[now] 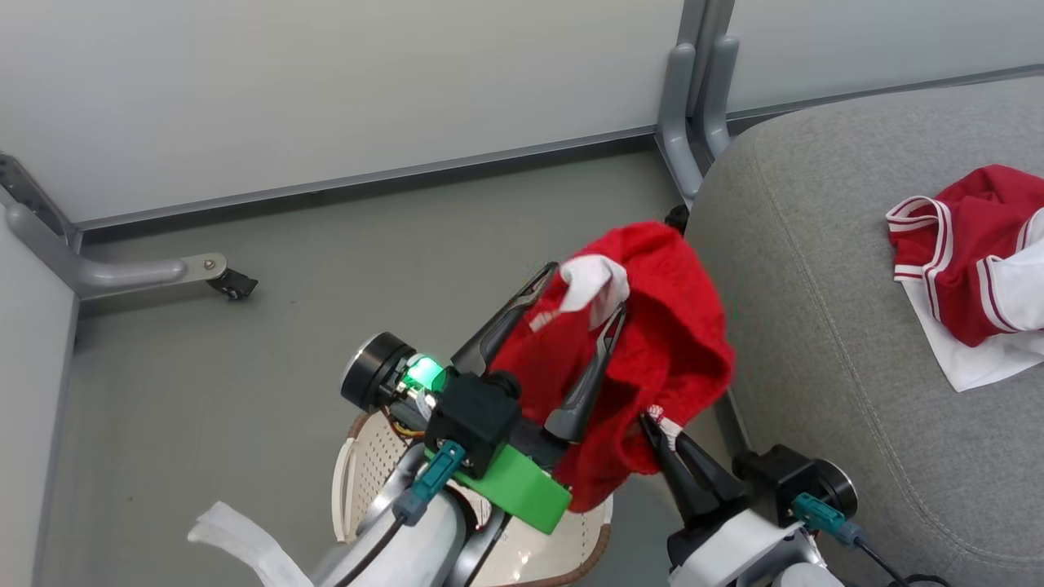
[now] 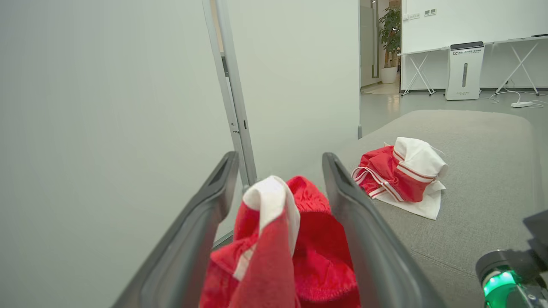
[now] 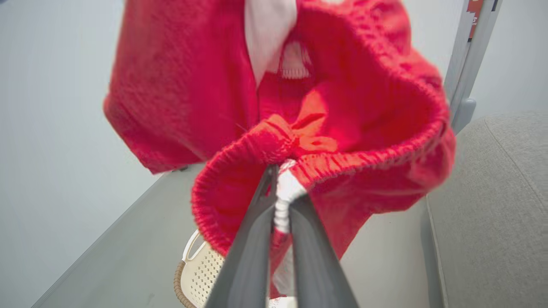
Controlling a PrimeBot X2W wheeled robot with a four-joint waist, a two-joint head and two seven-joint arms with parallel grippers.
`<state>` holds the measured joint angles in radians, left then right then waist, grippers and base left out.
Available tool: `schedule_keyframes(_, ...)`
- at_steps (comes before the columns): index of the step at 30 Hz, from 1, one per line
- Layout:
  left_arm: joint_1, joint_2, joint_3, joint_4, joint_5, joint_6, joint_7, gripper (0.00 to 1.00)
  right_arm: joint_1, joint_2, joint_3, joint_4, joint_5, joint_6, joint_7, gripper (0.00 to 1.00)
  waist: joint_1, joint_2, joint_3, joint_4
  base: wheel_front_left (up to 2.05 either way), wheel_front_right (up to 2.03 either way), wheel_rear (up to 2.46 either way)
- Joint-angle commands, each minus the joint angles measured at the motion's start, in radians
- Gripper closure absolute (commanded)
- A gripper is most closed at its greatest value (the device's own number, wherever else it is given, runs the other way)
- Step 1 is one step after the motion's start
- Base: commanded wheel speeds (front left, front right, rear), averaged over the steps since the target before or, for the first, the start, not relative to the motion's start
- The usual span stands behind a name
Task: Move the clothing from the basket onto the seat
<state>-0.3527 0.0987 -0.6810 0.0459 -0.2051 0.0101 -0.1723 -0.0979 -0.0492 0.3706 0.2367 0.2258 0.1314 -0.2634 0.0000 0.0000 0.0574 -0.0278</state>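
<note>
Head view: the left gripper (image 1: 589, 292) stands with its two dark fingers spread wide apart. A red garment (image 1: 677, 342) with a white patch is draped between and over them, and they do not press on it. The right gripper (image 1: 650, 420) reaches in from the lower right with its fingers together, clamped on the garment's lower hem at a bit of red-white striped trim. The garment hangs in the air just beside the rounded edge of the seat (image 1: 816, 342) and above the basket (image 1: 367, 465); whether the cloth touches the seat cannot be told. The basket stands on the grey floor (image 1: 245, 367) and is partly hidden by the left arm. Left wrist view: the open fingers (image 2: 201, 222) flank the bunched red cloth (image 2: 317, 256). Beyond them, a second red-and-white garment (image 2: 400, 175) lies crumpled on the seat (image 2: 479, 162), well apart from the held piece; in the head view it lies at the right edge (image 1: 971, 269). Right wrist view: the closed fingers (image 3: 252, 248) pinch a white ribbed fold of the hem, the red garment (image 3: 364, 128) balloons above them, and the perforated basket (image 3: 205, 273) with its brown rim lies below.
</note>
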Motion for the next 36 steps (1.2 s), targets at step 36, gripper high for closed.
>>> schedule_keyframes(36,0.034,0.052,-0.003,0.091,-0.036,0.024,-0.033,0.00,-0.040,-0.003,-0.087,-0.135,-0.022,-0.001,-0.002,1.00,0.0000,0.0000,0.030,-0.013,0.00,0.00,0.00)
